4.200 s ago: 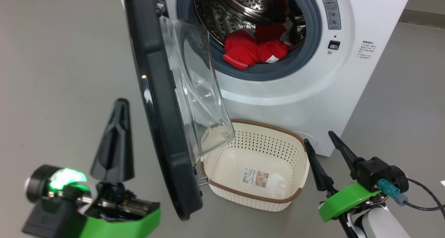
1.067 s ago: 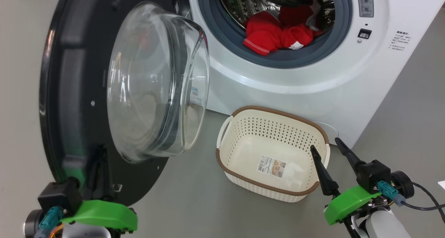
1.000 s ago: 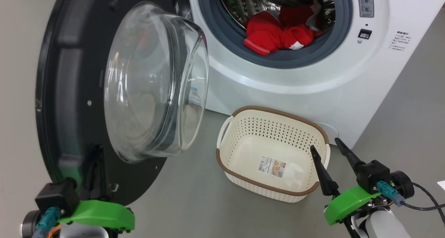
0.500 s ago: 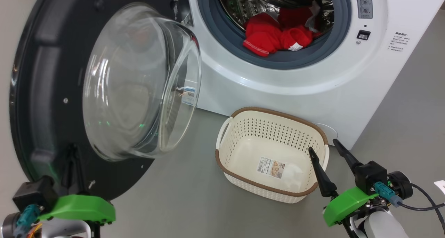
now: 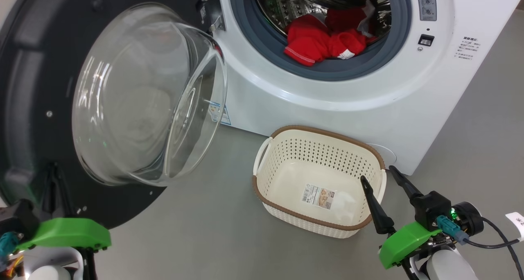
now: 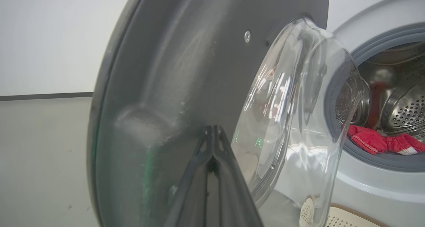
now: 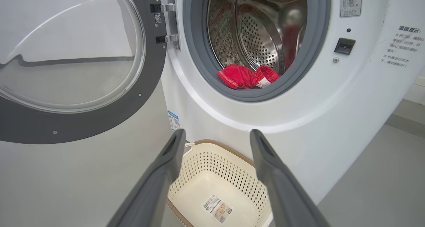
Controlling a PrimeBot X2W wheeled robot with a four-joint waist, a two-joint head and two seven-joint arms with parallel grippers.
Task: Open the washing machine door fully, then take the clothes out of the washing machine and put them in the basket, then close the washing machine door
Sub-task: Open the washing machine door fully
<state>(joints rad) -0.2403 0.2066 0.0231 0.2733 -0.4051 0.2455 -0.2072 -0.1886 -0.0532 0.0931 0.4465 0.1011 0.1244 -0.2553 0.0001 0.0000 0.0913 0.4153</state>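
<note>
The washing machine door (image 5: pixel 24 87) stands swung far out to the left, its glass bowl (image 5: pixel 147 95) bulging toward me. My left gripper (image 5: pixel 52 171) is shut, with its tips (image 6: pixel 212 129) against the dark inner face of the door (image 6: pixel 166 71) near the lower rim. Red clothes (image 5: pixel 323 42) lie at the front of the steel drum in the washing machine (image 5: pixel 327 104), also seen as clothes (image 7: pixel 245 77). The basket (image 5: pixel 319 130) stands empty on the floor below the drum opening. My right gripper (image 5: pixel 376 173) hovers open beside its right end, fingers spread above the basket (image 7: pixel 212 167).
Grey floor (image 5: pixel 196 231) spreads between the door and the basket and to the machine's right. A cable (image 5: pixel 495 235) trails from my right wrist. A white tag (image 5: pixel 516 222) lies at the right edge. A pale wall (image 6: pixel 49 37) stands behind the door.
The door has swung further open to the left. My shut left gripper has travelled left with it, against its inner face. The right gripper has stayed by the basket.
</note>
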